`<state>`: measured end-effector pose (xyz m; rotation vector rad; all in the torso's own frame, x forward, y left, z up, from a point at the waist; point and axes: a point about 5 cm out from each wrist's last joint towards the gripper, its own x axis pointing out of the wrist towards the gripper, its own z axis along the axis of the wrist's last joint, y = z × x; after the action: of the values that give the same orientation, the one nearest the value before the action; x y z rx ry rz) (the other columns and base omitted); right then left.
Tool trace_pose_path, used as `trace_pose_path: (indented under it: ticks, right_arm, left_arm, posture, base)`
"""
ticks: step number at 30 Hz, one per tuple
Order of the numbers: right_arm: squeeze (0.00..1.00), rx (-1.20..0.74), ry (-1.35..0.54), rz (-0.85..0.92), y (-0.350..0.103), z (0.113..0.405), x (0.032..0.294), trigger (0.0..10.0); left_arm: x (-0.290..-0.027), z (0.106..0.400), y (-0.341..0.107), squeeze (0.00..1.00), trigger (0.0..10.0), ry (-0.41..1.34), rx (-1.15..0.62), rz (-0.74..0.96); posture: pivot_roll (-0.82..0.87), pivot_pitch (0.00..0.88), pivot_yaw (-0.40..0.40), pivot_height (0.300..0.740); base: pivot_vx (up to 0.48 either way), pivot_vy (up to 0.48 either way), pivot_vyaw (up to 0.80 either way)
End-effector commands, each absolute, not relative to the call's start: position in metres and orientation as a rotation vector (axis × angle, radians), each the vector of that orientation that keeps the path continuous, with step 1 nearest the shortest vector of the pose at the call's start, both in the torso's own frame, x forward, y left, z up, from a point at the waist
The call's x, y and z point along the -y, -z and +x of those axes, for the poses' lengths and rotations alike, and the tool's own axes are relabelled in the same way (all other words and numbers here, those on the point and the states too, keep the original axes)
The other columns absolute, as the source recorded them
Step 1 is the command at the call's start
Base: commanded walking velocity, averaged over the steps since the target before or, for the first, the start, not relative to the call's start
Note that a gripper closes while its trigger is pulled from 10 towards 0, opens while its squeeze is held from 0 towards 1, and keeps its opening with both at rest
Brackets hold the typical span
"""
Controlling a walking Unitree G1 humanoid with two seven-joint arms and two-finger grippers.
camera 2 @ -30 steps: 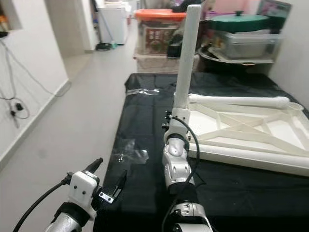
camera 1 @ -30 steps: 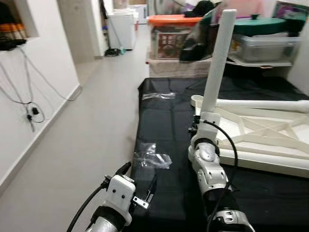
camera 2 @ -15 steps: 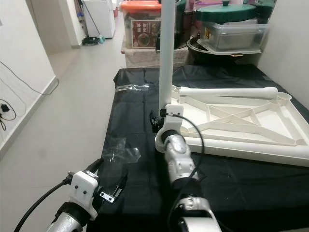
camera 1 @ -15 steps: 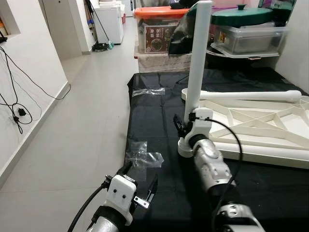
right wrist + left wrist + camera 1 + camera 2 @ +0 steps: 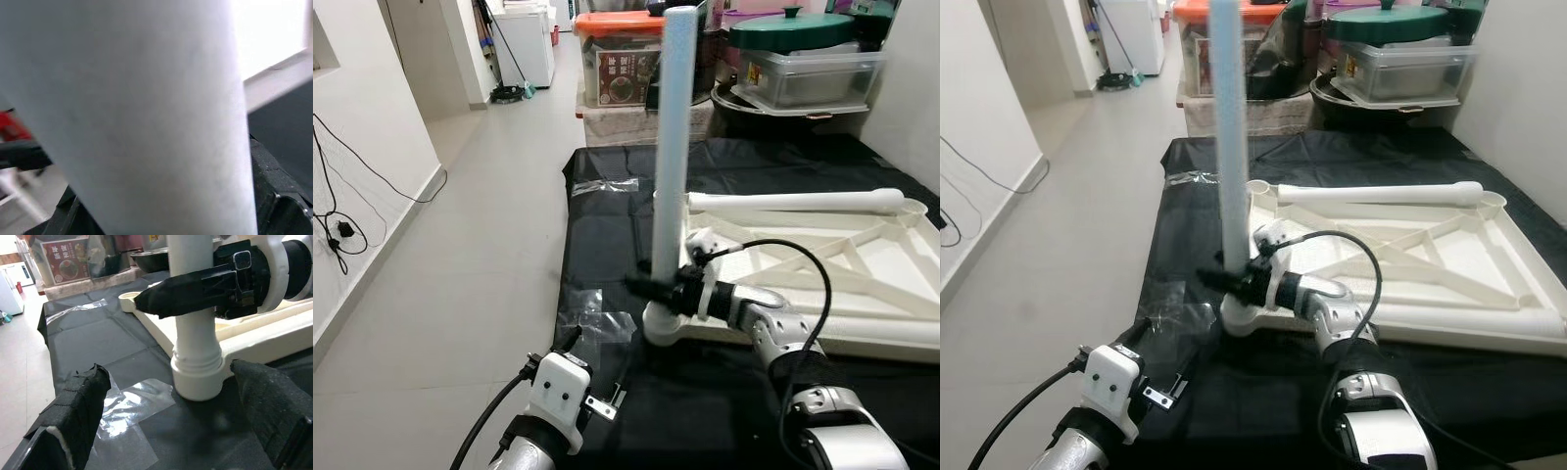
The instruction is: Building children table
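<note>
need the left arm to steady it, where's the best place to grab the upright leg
Grip the leg on its bare round shaft above the right gripper, coming in level from the robot's left. It stands upright in the corner socket, and the tabletop blocks the other side. The wider collar below looks harder to span.

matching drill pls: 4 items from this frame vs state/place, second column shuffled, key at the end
Items
1. white table leg
2. second table leg
3. left tool
4. clear tape strip

States
A. lying flat along the far edge of the upturned table top
B. open, hovering low near the black cloth's near corner
C. upright in a corner socket, clamped by the right tool
D. flat on the cloth near its far left corner

Pairs: 1-C, 2-A, 3-B, 4-D
</note>
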<state>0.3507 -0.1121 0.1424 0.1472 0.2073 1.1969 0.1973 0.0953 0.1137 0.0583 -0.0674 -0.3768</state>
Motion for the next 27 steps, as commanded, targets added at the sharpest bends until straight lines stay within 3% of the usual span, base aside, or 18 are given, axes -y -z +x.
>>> trace_pose_path:
  ticks: [1,2,3,4,5,12,18,20,22,23,25,27]
  right_arm:
    - [0.0,-0.215,-1.309,0.116,-0.145,0.35,0.096,10.0]
    - [0.0,-0.218,-1.344,0.119,-0.148,0.35,0.092,10.0]
    - [0.0,-0.204,-1.372,0.119,-0.152,0.351,0.09,0.8]
    - [0.0,-0.193,-1.388,0.12,-0.154,0.351,0.089,0.8]
    - [0.0,-0.183,-1.402,0.127,-0.156,0.351,0.088,0.0]
    - [0.0,-0.165,-1.37,0.162,-0.152,0.349,0.09,0.0]
    - [0.0,-0.136,-1.167,0.149,-0.143,0.356,0.091,0.0]
    - [0.0,-0.127,-0.748,0.062,-0.136,0.371,0.101,0.0]
    - [0.0,-0.126,-0.194,-0.022,-0.131,0.379,0.133,0.0]
    - [0.0,-0.126,-0.194,-0.022,-0.131,0.379,0.133,0.0]
    - [0.0,-0.142,0.153,-0.012,-0.128,0.373,0.158,0.0]
    - [0.0,-0.152,0.257,0.019,-0.127,0.366,0.162,0.0]
  left_arm:
    - [-0.096,0.197,-0.111,0.0,10.0,0.376,0.059,0.064]
    - [-0.096,0.197,-0.111,0.0,10.0,0.376,0.059,0.064]
    - [-0.096,0.197,-0.111,0.0,10.0,0.375,0.059,0.065]
    - [-0.096,0.197,-0.111,0.0,10.0,0.375,0.059,0.065]
    - [-0.096,0.197,-0.111,0.0,10.0,0.374,0.059,0.065]
    - [-0.094,0.196,-0.112,0.0,10.0,0.375,0.058,0.063]
    - [-0.095,0.197,-0.112,0.0,10.0,0.374,0.058,0.061]
    - [-0.096,0.197,-0.112,0.0,10.0,0.376,0.057,0.061]
    - [-0.096,0.197,-0.111,0.0,10.0,0.378,0.056,0.062]
    - [-0.096,0.197,-0.111,0.0,10.0,0.378,0.056,0.062]
    - [-0.097,0.197,-0.111,0.0,10.0,0.38,0.055,0.064]
    - [-0.097,0.197,-0.111,0.0,10.0,0.38,0.056,0.065]
  posture:
    - [0.01,0.0,0.007,0.74]
    - [0.03,0.0,0.005,0.74]
    - [0.03,0.0,0.005,0.74]
    - [0.03,0.0,0.005,0.74]
    - [0.03,0.0,0.005,0.74]
    - [0.0,0.0,-0.004,0.74]
    - [-0.01,0.0,0.007,0.74]
    - [-0.02,0.0,0.015,0.74]
    - [-0.02,0.0,0.02,0.74]
    - [-0.02,0.0,0.02,0.74]
    - [-0.02,0.0,0.02,0.74]
    - [-0.03,0.0,0.016,0.74]
  base:
    - [0.0,0.0,0.0]
    - [0.0,0.0,0.0]
    - [0.0,0.0,0.0]
    - [0.0,0.0,0.0]
    - [0.0,0.0,0.0]
    - [0.0,0.0,0.0]
    - [0.0,0.0,0.0]
    - [0.0,0.0,0.0]
    - [0.0,0.0,0.0]
    - [0.0,0.0,0.0]
    - [0.0,0.0,0.0]
    - [0.0,0.0,0.0]
